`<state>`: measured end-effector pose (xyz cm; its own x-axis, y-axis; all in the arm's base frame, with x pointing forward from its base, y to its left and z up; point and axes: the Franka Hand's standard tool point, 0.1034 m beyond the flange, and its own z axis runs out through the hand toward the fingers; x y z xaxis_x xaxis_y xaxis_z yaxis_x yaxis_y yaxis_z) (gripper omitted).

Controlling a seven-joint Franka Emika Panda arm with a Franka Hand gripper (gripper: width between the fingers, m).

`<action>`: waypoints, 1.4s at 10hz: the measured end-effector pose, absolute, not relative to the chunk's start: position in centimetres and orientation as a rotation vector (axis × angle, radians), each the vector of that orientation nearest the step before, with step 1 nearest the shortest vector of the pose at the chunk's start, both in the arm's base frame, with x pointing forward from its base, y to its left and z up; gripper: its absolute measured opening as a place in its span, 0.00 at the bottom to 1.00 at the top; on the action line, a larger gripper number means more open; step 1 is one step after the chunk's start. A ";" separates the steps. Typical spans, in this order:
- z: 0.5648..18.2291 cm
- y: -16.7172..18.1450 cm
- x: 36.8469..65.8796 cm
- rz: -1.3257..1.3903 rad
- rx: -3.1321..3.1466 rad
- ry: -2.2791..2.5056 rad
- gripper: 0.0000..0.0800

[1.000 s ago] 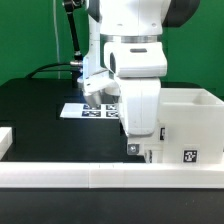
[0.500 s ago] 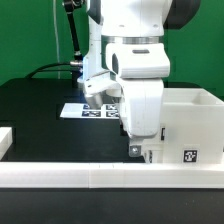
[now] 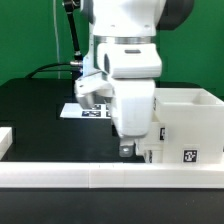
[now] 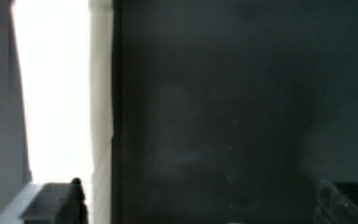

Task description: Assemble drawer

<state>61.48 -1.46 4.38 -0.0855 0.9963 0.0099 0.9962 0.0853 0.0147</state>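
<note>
Exterior view: gripper (image 3: pixel 126 150) hangs low at frame centre beside the white casing (image 3: pixel 183 125), probably lining up a grasp; wrist view shows fingers spread, empty.

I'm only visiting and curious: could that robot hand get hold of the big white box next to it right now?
Probably not. The gripper hangs low right beside the white casing, on the exterior view's left of it, with nothing visible between them. Its fingers are open, but whether they are open wide enough is hard to tell.

A black table (image 3: pixel 40 120) is seen before a green backdrop (image 3: pixel 30 35). The marker board (image 3: pixel 88 111) lies mid-table; a low white wall (image 3: pixel 60 176) lines the near edge.
</note>
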 end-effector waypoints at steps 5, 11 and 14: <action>4.1 -1.9 59.6 0.016 2.158 2.292 0.81; 4.3 2.8 59.8 0.030 2.221 2.243 0.81; 4.8 3.2 60.7 0.019 2.230 2.235 0.81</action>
<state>60.66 3.19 4.84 -0.0020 0.9998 0.0197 1.0000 0.0021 -0.0029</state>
